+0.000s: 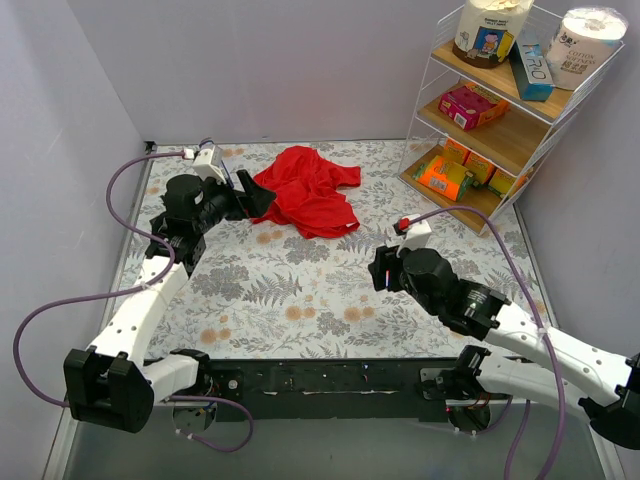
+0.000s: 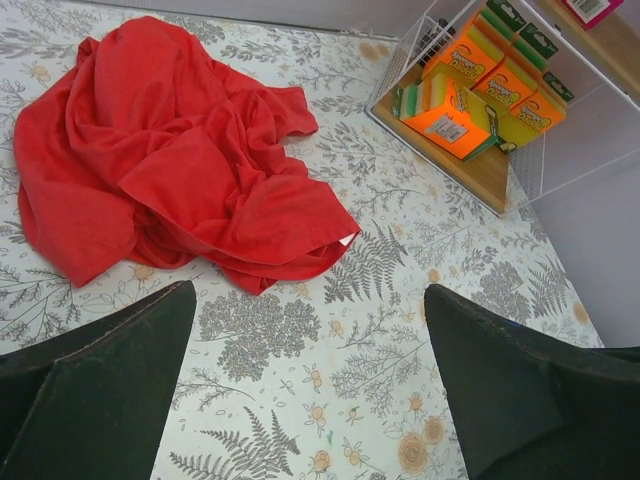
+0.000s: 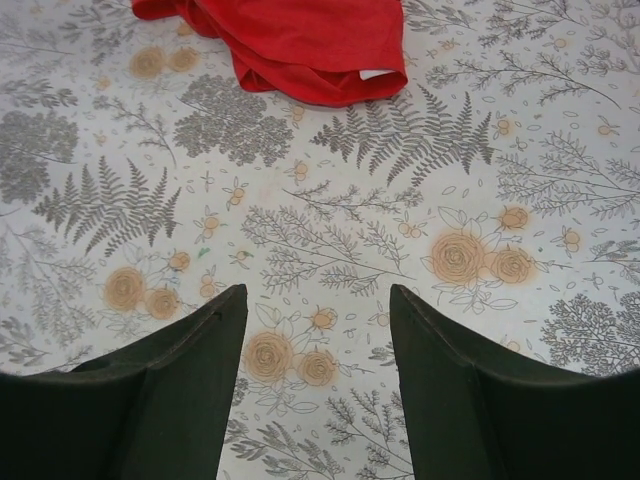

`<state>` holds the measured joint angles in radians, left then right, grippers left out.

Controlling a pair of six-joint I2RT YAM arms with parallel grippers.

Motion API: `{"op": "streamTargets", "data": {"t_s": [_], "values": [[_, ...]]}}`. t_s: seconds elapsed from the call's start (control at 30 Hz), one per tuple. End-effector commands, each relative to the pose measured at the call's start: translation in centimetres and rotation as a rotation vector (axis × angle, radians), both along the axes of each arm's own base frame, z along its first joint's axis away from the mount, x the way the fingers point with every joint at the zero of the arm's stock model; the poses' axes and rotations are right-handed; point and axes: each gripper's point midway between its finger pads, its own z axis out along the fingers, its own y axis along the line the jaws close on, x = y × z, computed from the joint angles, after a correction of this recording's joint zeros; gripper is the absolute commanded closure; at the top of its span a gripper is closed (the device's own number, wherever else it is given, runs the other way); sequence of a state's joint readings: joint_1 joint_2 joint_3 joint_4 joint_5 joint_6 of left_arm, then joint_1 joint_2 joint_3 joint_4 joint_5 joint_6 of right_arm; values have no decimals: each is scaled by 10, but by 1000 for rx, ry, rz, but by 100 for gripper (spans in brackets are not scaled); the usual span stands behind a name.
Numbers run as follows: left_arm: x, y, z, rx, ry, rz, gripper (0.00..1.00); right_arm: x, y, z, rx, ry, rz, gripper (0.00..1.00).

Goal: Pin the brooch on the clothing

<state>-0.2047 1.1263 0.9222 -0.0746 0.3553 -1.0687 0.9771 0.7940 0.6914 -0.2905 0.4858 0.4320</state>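
Note:
The clothing [image 1: 310,195] is a red tank top lying crumpled on the floral tablecloth at the back middle. It also shows in the left wrist view [image 2: 170,150] and at the top of the right wrist view [image 3: 300,35]. The brooch shows in no view. My left gripper [image 1: 248,198] is open and empty, just left of the clothing's edge; its jaws stand wide apart over bare cloth in its own view [image 2: 310,292]. My right gripper [image 1: 383,270] is open and empty, over the tablecloth in front of the clothing [image 3: 318,292].
A white wire rack with wooden shelves [image 1: 500,110] stands at the back right, holding boxes, packets and paper rolls; its lowest shelf shows in the left wrist view [image 2: 480,170]. Grey walls close the left, back and right sides. Purple cables loop off both arms.

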Motion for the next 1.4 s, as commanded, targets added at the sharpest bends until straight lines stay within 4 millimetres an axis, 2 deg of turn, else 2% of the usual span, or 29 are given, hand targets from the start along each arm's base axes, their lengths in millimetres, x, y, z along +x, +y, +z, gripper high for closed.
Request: {"op": "streamTargets", "data": {"t_s": [0.0, 0.17, 0.2, 0.23, 0.27, 0.3, 0.33, 0.37, 0.4, 0.43, 0.47, 0.5, 0.57, 0.6, 0.67, 0.7, 0.8, 0.93, 1.13, 1.23, 1.3, 1.37], "values": [[-7, 9, 19, 19, -85, 30, 2, 23, -2, 31, -78, -120, -41, 32], [-8, 10, 16, 50, -95, 22, 2, 49, 9, 61, -162, -227, -56, 25], [-8, 10, 16, 56, -98, 16, 2, 58, 13, 58, -194, -230, -66, 21], [-8, 10, 16, 57, -98, 14, 2, 66, 16, 72, -180, -248, -87, 18], [-9, 10, 16, 58, -99, 12, 2, 78, 14, 74, -183, -249, -109, 16], [-9, 10, 16, 61, -102, 13, 2, 88, 21, 67, -211, -230, -99, 16], [-9, 10, 16, 62, -103, 15, 2, 95, 32, 74, -185, -226, -51, 15], [-10, 11, 17, 63, -108, 14, 2, 111, 26, 72, -184, -207, -69, 16], [-10, 11, 18, 64, -116, 13, 2, 124, 31, 55, -208, -163, -60, 16], [-10, 11, 17, 68, -117, 12, 2, 132, 36, 47, -189, -127, -34, 17], [-9, 12, 14, 70, -109, 17, 2, 148, 30, 50, -181, -107, -59, 19], [-8, 13, 13, 72, -108, 25, 2, 160, 35, 24, -211, -42, -48, 21], [-6, 14, 7, 84, -94, 28, 2, 179, 37, 19, -223, 8, -47, 24], [-4, 14, 3, 91, -84, 30, 2, 190, 41, -7, -267, 65, -43, 25], [-3, 13, -2, 108, -68, 11, 2, 199, 42, -31, -318, 145, -20, 30], [-1, 13, -7, 114, -52, 6, 2, 214, 51, -42, -336, 170, -9, 32], [2, 14, -13, 116, -28, 5, 2, 229, 64, -73, -369, 250, 29, 37], [7, 16, -21, 110, 1, 5, 2, 230, 79, -98, -349, 316, 77, 38], [9, 17, -25, 91, 24, -2, 2, 216, 73, -131, -341, 382, 60, 37], [10, 18, -25, 86, 29, 1, 2, 215, 69, -138, -342, 389, 49, 38], [10, 19, -28, 88, 36, 4, 2, 215, 69, -143, -338, 393, 52, 48], [11, 19, -29, 91, 40, 6, 2, 216, 70, -144, -337, 392, 69, 64]]}}
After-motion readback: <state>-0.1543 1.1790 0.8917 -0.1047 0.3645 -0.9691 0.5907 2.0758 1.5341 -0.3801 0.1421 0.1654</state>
